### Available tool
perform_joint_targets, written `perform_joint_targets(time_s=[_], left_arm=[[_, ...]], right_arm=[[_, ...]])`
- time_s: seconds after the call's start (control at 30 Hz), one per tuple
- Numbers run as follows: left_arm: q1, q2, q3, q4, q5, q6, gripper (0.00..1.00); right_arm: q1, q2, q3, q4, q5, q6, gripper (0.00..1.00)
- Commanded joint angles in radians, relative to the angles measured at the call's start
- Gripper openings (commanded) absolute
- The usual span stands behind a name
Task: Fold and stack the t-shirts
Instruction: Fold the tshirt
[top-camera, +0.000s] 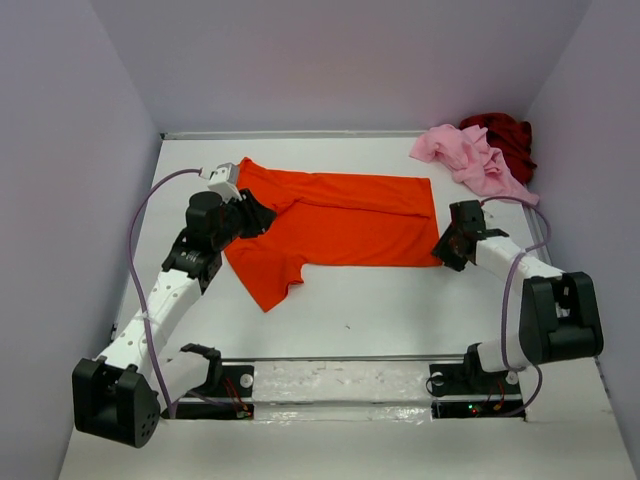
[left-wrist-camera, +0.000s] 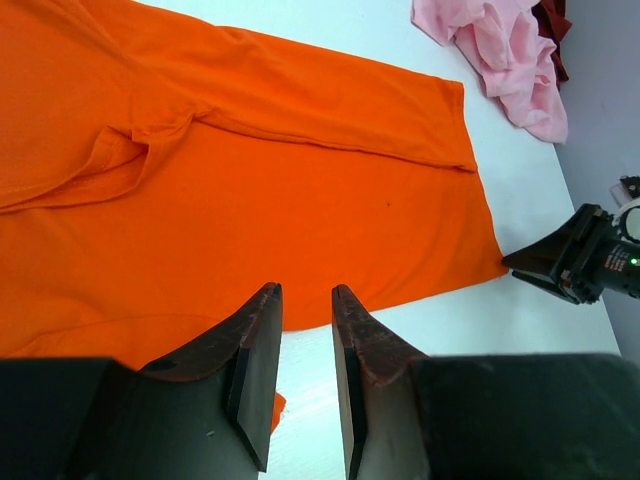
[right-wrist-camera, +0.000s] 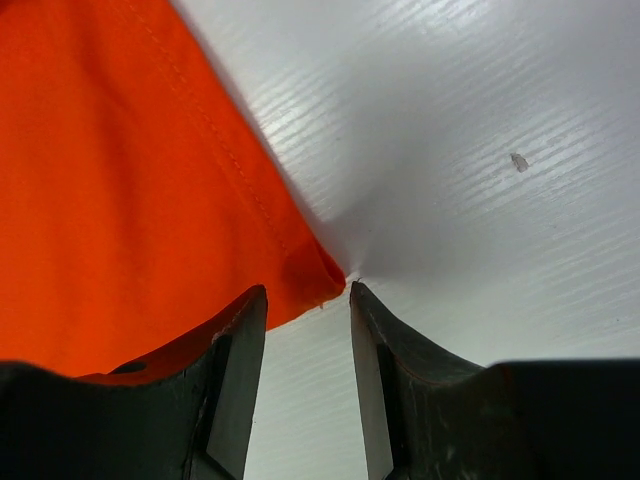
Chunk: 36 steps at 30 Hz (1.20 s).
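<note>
A: Where is the orange t-shirt (top-camera: 340, 225) lying?

B: It is lying spread out in the middle of the table (top-camera: 380, 310), with the neck end toward the left arm and the hem toward the right. It is showing a plain, bright orange with a stitched hem. The far long side seems to be folded in over the body, and one sleeve is sticking out toward the near edge.

A: And the others?

B: The pink t-shirt (top-camera: 470, 160) and the dark red t-shirt (top-camera: 508, 135) are sitting crumpled and touching in the far right corner, neither folded.

A: How is the orange one going to be handling?

B: I am expecting light, soft, limp cloth. It will be sagging from wherever it is pinched and holding no shape of its own. It is wider than a gripper, so I am judging two holds are needed, at corners or along one edge, pinching right at the stitched hem.

A: What are the arms doing?

B: The right gripper (right-wrist-camera: 308, 295) is sitting low at the near hem corner (right-wrist-camera: 330, 275). Its fingers (right-wrist-camera: 240, 340) are standing apart, and the corner is lying at the mouth of the gap, not pinched. The left gripper (left-wrist-camera: 306, 300) is hovering over the shirt's near edge, fingers parted by a narrow gap with nothing between them.
</note>
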Motion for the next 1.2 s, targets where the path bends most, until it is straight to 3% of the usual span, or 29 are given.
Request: perform_joint_targets(time_s=[0.0, 0.17, 0.27, 0.33, 0.43, 0.6, 0.67, 0.77, 0.87, 0.97, 1.03, 1.17], left_arm=[[-0.008, -0.029, 0.010, 0.028, 0.022, 0.005, 0.37], [-0.010, -0.021, 0.035, 0.005, 0.016, 0.017, 0.37], [-0.008, -0.020, 0.030, 0.013, 0.018, 0.011, 0.37], [-0.008, -0.018, 0.027, 0.013, 0.015, 0.016, 0.37], [-0.008, -0.017, 0.020, -0.004, 0.007, 0.016, 0.37], [-0.008, -0.001, -0.006, -0.083, -0.022, -0.025, 0.35], [-0.013, -0.009, -0.095, -0.055, 0.013, -0.082, 0.33], [-0.016, -0.009, -0.222, 0.024, 0.036, -0.281, 0.26], [-0.020, -0.035, -0.324, 0.071, 0.027, -0.383, 0.22], [-0.066, -0.122, -0.396, 0.071, -0.040, -0.490, 0.21], [-0.130, -0.277, -0.387, -0.049, -0.201, -0.524, 0.25], [-0.224, -0.316, -0.282, -0.276, -0.370, -0.452, 0.30]], right_arm=[[0.005, 0.042, 0.040, 0.033, 0.026, 0.024, 0.45], [0.005, 0.051, 0.035, 0.036, 0.016, 0.028, 0.44], [0.005, 0.060, 0.046, 0.035, 0.041, 0.019, 0.36], [0.005, 0.066, 0.048, 0.038, 0.033, 0.019, 0.14], [0.005, 0.072, 0.044, 0.045, 0.026, 0.027, 0.00], [0.005, 0.057, 0.038, 0.064, 0.009, 0.038, 0.00], [0.005, 0.049, 0.034, 0.078, 0.003, 0.039, 0.00], [0.005, 0.045, 0.037, 0.085, 0.000, 0.044, 0.00], [0.005, 0.040, 0.040, 0.090, -0.011, 0.045, 0.00], [0.005, 0.040, 0.040, 0.097, -0.019, 0.039, 0.00], [0.005, 0.039, 0.043, 0.102, -0.020, 0.030, 0.00], [0.005, 0.034, 0.037, 0.119, -0.030, 0.018, 0.00]])
